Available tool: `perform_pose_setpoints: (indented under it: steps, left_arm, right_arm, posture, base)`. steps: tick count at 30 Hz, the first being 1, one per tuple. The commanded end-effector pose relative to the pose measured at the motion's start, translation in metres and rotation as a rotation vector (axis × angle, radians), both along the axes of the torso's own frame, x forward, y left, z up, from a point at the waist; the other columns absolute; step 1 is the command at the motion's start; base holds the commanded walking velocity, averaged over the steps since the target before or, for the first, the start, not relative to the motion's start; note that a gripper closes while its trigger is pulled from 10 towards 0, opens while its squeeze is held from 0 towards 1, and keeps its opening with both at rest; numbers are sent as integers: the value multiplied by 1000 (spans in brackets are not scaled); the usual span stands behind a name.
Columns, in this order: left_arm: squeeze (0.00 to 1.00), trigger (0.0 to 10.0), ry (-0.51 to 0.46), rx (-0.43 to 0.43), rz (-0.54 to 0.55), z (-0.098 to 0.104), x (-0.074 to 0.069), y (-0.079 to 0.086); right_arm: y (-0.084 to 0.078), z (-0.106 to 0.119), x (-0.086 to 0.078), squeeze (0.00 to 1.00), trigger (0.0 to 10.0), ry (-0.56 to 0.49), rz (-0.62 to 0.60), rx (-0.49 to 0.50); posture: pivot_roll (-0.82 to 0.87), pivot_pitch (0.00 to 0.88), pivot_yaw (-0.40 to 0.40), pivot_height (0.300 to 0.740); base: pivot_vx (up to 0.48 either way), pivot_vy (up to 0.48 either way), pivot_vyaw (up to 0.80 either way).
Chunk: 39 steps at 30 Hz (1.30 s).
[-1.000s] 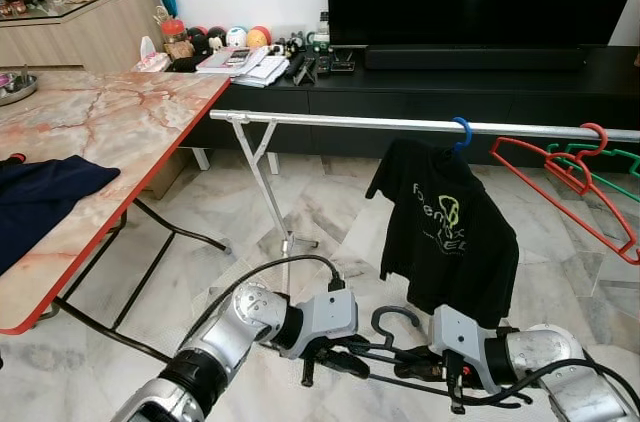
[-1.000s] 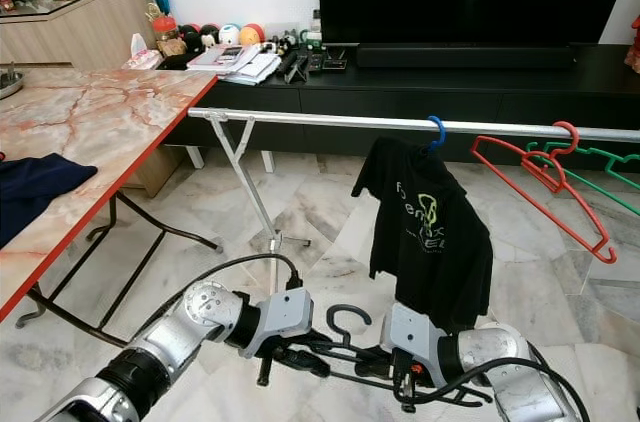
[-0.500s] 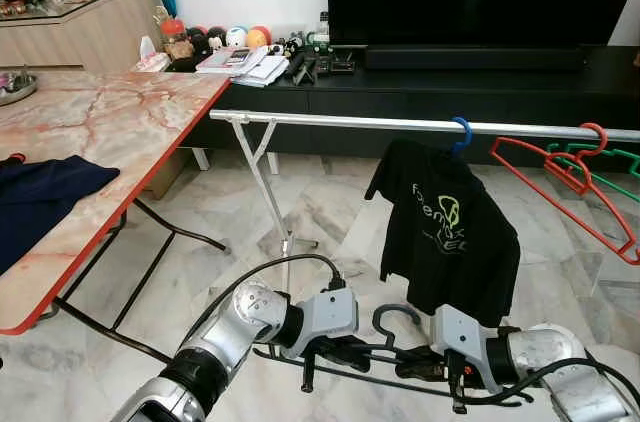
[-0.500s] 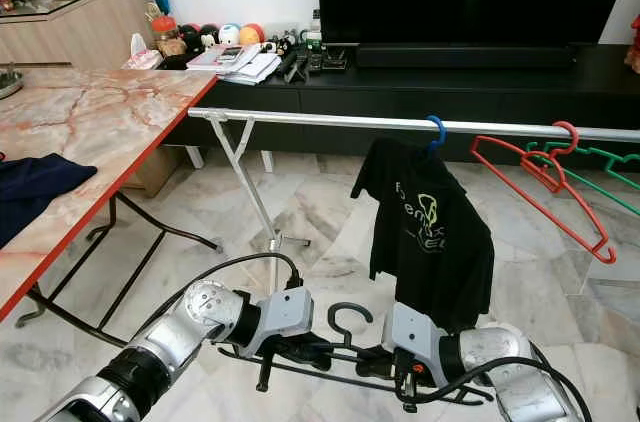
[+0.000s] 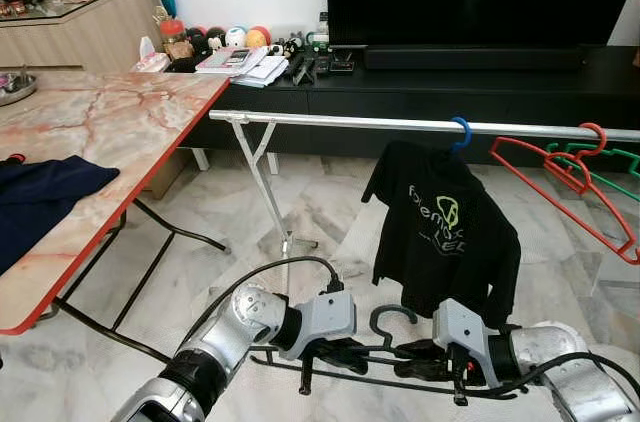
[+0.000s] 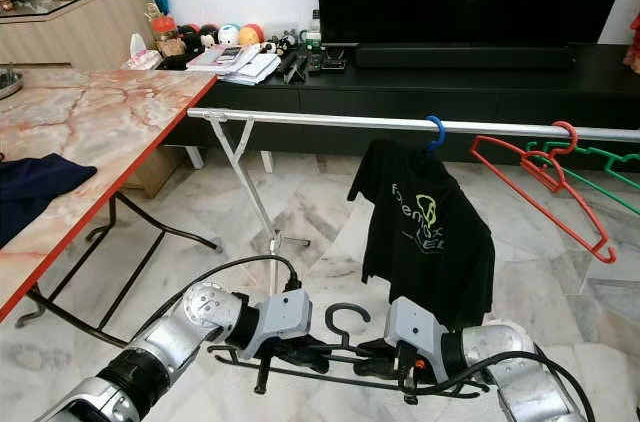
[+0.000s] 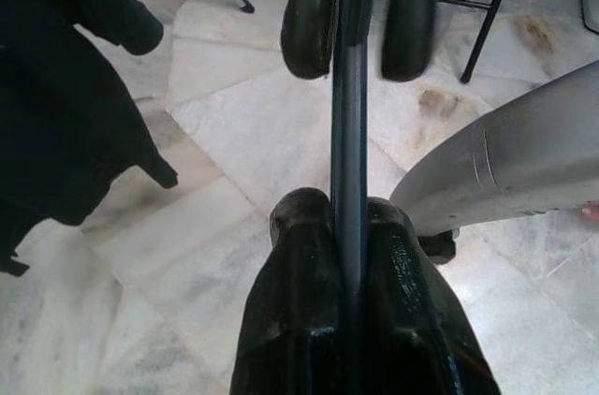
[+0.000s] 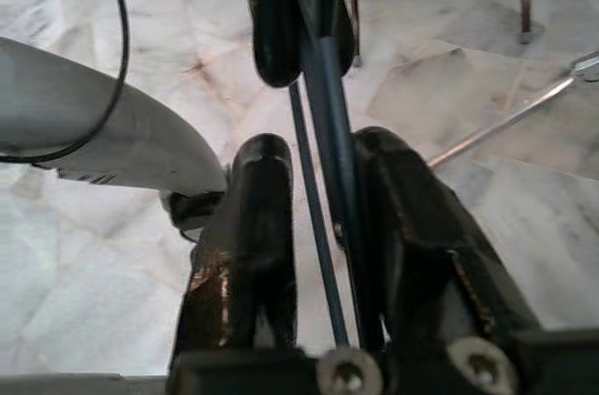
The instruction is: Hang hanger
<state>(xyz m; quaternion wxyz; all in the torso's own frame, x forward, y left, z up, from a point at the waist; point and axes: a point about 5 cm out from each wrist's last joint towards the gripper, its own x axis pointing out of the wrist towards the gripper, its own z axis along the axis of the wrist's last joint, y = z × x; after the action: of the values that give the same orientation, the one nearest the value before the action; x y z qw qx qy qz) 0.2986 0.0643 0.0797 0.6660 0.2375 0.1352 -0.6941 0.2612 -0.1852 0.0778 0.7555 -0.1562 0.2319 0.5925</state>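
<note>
A black hanger (image 5: 392, 316) lies flat and low over the floor in front of me, hook up, held by my left gripper only. My left gripper (image 5: 345, 353) is shut on its upper bar near the hook, which runs between the fingers (image 7: 301, 255). My right gripper (image 5: 418, 360) faces it from the other side, open, with the same hanger bar (image 8: 329, 105) between its fingers (image 8: 264, 198). Above and beyond them runs the silver clothes rail (image 5: 350, 123).
On the rail hang a black T-shirt (image 5: 445, 232) on a blue hanger, a red hanger (image 5: 570, 182) and a green hanger (image 5: 610, 157). The rack's leg (image 5: 265, 182) stands at the left. A marble table (image 5: 110, 122) with a dark garment (image 5: 40, 197) is at my left.
The hanger has swung level, and its bar now reaches out past the left gripper. Both grippers have kept their height. The T-shirt sways a little.
</note>
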Motion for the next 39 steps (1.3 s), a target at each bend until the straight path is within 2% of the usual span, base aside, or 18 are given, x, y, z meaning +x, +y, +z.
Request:
perform_pose_setpoints:
  steps: [1, 12, 14, 19, 20, 21, 22, 23, 24, 25, 26, 27, 28, 34, 35, 36, 38, 39]
  left_arm:
    - [0, 0, -7, 20, 11, -1, 1, 6]
    - [0, 0, 21, 100, 37, -21, -7, 27]
    - [0, 0, 26, 162, 41, -32, -12, 40]
    - [0, 0, 46, 214, 78, -44, -18, 55]
    - [0, 0, 46, 231, 128, -51, -21, 65]
    - [0, 0, 42, 226, 204, -57, -22, 72]
    - [0, 0, 42, 226, 204, -57, -22, 72]
    - [0, 0, 23, 210, 301, -61, -22, 76]
    - [0, 0, 6, 201, 377, -64, -20, 79]
    - [0, 5765, -1, 192, 465, -67, -20, 83]
    - [0, 5765, -4, 187, 522, -69, -20, 86]
    - [0, 10000, -10, 177, 606, -73, -20, 91]
    - [0, 10000, 9, 145, 785, -81, -25, 103]
    - [0, 10000, 48, 68, 1085, -98, -52, 131]
    - [0, 10000, 78, 19, 1202, -101, -59, 140]
    - [0, 10000, 102, -13, 1258, -102, -63, 143]
    - [0, 10000, 105, -62, 1354, -103, -75, 151]
    - [0, 10000, 98, -64, 1360, -103, -77, 151]
  right_arm:
    - [2, 6, 1, 1000, 10000, -10, 28, 0]
    - [-12, 1, 1, 1000, 10000, -7, 11, -87]
    - [-14, 1, 3, 1000, 10000, -23, -16, -94]
    - [-17, -1, 8, 1000, 10000, -52, -70, -100]
    - [-21, -5, 13, 1000, 10000, -90, -141, -125]
    - [-28, -13, 19, 506, 10000, -126, -244, -165]
    - [-28, -13, 19, 506, 10000, -126, -244, -165]
    - [-33, -20, 22, 0, 10000, -141, -329, -179]
    - [-35, -25, 22, 0, 10000, -137, -385, -176]
    - [-37, -33, 22, 0, 10000, -129, -460, -182]
    - [-39, -38, 22, 0, 10000, -122, -511, -189]
    - [-40, -46, 20, 0, 10000, -117, -581, -195]
    - [-41, -67, 11, 0, 10000, -55, -729, -189]
    - [-31, -115, -25, 0, 10000, 119, -963, -192]
    - [-27, -127, -38, 0, 10000, 174, -1028, -199]
    - [-26, -132, -44, 0, 10000, 194, -1061, -209]
    - [-24, -143, -56, 0, 10000, 276, -1230, -175]
    - [-23, -144, -58, 0, 10000, 286, -1255, -166]
  posture:
    - [-67, 20, 73, 740]
    - [-70, 1, 71, 740]
    - [-67, 0, 71, 740]
    - [-66, 0, 73, 740]
    - [-65, 0, 73, 740]
    - [-60, 0, 73, 740]
    - [-60, 0, 73, 740]
    - [-57, 1, 71, 740]
    - [-56, 4, 72, 740]
    - [-54, 11, 72, 740]
    - [-52, 13, 71, 740]
    - [-48, 15, 71, 740]
    - [-39, 21, 72, 740]
    - [-19, 24, 69, 740]
    - [-12, 25, 68, 740]
    - [-6, 25, 67, 740]
    - [-3, 26, 66, 740]
    - [-3, 26, 66, 740]
  base:
    - [0, 0, 0]
    - [0, 0, 0]
    - [0, 0, 0]
    - [0, 0, 0]
    - [0, 0, 0]
    - [0, 0, 0]
    - [0, 0, 0]
    - [0, 0, 0]
    - [0, 0, 0]
    - [0, 0, 0]
    - [0, 0, 0]
    - [0, 0, 0]
    - [0, 0, 0]
    - [0, 0, 0]
    - [0, 0, 0]
    - [0, 0, 0]
    - [0, 0, 0]
    - [0, 0, 0]
